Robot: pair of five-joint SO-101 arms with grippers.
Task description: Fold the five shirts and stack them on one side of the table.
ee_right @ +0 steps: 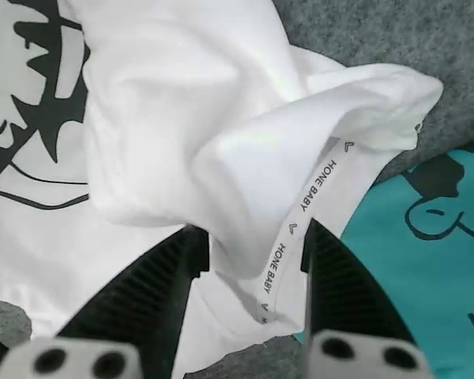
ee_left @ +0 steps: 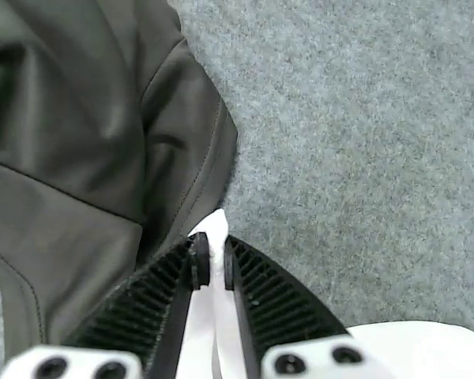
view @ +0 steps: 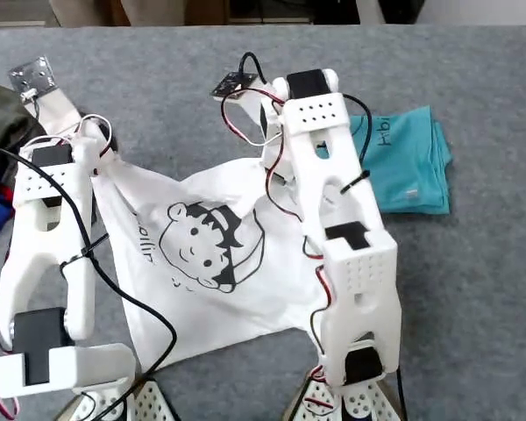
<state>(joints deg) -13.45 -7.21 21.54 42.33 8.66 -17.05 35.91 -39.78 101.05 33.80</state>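
Shut tight in the left pincer point(ee_left: 211, 257), between black ribbed jaws: a thin strip of the soft white shirt point(view: 202, 254), with a smooth, wrinkled dark cloth point(ee_left: 79, 142) just beside it on the fuzzy grey bench point(view: 473, 289). Standing apart at the right pincer point(ee_right: 253, 237), black jaws on either side of a puffy fold of that shirt's neck edge and its printed tape. Spread out between both arms, cartoon face up, one edge lying over a folded teal shirt point(view: 408, 162) near the right pincer.
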